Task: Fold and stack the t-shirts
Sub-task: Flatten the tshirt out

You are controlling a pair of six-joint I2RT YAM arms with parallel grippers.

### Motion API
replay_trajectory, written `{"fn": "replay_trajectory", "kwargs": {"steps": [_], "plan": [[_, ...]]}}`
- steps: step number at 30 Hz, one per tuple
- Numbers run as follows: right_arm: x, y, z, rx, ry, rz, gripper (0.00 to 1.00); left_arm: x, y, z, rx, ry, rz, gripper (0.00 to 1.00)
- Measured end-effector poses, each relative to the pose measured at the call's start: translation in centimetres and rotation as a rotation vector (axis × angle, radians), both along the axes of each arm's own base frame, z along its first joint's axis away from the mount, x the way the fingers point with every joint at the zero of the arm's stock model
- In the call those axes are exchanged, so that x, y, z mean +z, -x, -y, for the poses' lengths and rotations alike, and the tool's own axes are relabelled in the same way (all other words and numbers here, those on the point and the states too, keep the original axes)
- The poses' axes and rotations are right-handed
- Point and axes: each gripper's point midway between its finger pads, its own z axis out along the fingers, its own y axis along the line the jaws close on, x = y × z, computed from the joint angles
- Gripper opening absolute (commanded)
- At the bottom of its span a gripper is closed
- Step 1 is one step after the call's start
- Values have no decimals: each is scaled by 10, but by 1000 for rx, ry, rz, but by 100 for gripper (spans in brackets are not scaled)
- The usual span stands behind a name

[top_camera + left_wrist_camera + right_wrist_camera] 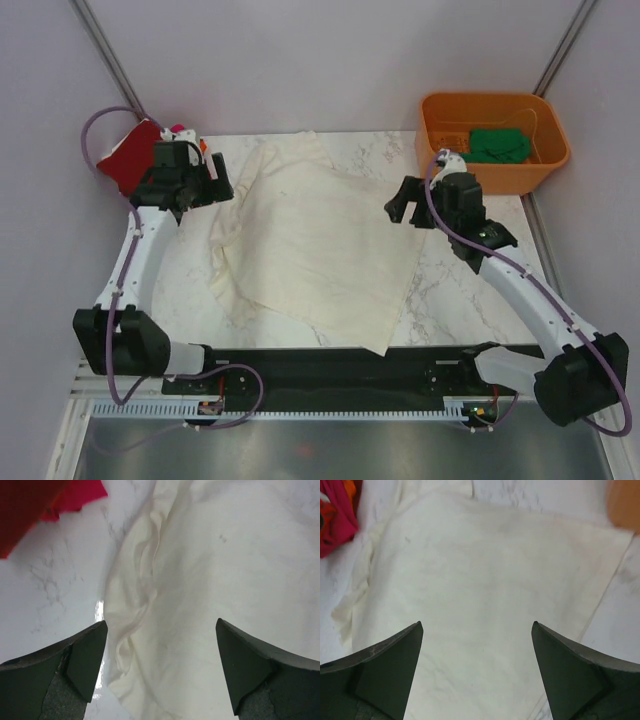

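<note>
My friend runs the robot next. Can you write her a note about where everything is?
Left pincer: open, empty, over the bunched edge of the cream-white t-shirt.
Right pincer: open, empty, above the same shirt.
Dark red t-shirt lies at the far left corner; green t-shirt sits in the orange tub.
Done: cream shirt laid out on the table.
To do: fold and stack it, then the green one.

Cream t-shirt, dark red t-shirt, green t-shirt, orange tub.
</note>
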Motion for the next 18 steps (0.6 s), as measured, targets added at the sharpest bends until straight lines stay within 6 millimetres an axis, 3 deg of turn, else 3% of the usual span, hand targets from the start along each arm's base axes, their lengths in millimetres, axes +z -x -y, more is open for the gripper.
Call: {"fn": "replay_trajectory", "kwargs": {"steps": [1, 4, 6, 7, 10, 15, 18], "plan": [[-26, 10, -7, 30, -5, -65, 98, -20, 5, -1, 12, 5, -50, 93], [-103, 46, -22, 105, 5, -283, 98, -108, 22, -1, 56, 25, -286, 92], [-136, 68, -27, 139, 12, -393, 98, -163, 47, -2, 85, 28, -461, 91], [-145, 75, -27, 147, 11, -424, 98, -179, 60, -3, 96, 24, -523, 91], [-155, 86, -27, 159, 6, -466, 98, -193, 80, -7, 119, -13, -605, 91], [-149, 85, -29, 170, -5, -443, 98, -191, 78, -10, 133, -120, -584, 83], [-148, 86, -32, 186, -13, -441, 98, -192, 76, -12, 144, -165, -585, 67]]}}
